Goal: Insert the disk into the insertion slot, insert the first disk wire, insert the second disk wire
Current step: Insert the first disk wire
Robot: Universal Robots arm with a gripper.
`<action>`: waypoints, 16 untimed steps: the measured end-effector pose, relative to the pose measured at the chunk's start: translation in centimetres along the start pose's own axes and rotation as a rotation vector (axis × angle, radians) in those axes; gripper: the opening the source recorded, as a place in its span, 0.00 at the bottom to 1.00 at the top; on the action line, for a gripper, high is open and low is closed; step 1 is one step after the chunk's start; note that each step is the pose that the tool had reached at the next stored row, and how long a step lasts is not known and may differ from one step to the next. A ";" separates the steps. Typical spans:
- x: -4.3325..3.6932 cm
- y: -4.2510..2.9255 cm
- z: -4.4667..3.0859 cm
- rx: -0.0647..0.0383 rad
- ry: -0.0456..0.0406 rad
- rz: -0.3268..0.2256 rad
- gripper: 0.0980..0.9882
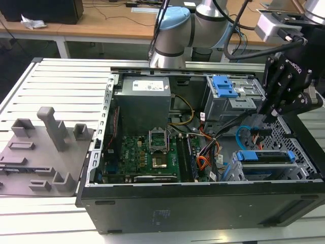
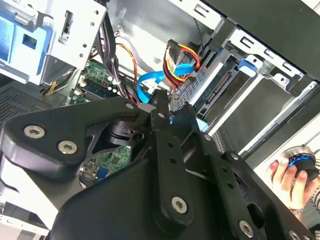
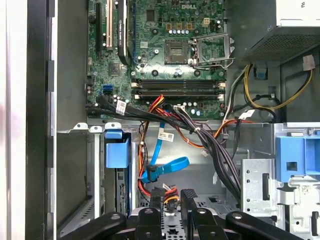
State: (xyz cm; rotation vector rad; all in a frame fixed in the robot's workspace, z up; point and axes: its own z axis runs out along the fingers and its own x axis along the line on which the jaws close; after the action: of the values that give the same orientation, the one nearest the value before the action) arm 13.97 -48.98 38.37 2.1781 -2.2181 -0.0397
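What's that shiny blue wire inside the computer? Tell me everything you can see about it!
The blue wire is a thin, flat, glossy light-blue cable that looks like plastic. It bends in a loose loop inside the open computer case, right beside a bundle of red, orange and yellow wires. One straight stretch runs toward the green circuit board. The loop lies just ahead of the black gripper. Whether its end is plugged in cannot be seen.
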 end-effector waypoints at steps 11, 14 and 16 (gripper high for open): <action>-0.02 -0.62 1.58 0.000 0.0195 0.007 0.23; -0.02 -0.64 1.84 0.000 0.0283 0.062 0.23; -0.01 -0.65 2.02 0.000 0.0303 0.062 0.23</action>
State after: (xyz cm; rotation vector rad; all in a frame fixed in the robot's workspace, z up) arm 14.54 -48.98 36.33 2.0934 -2.2680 -0.0052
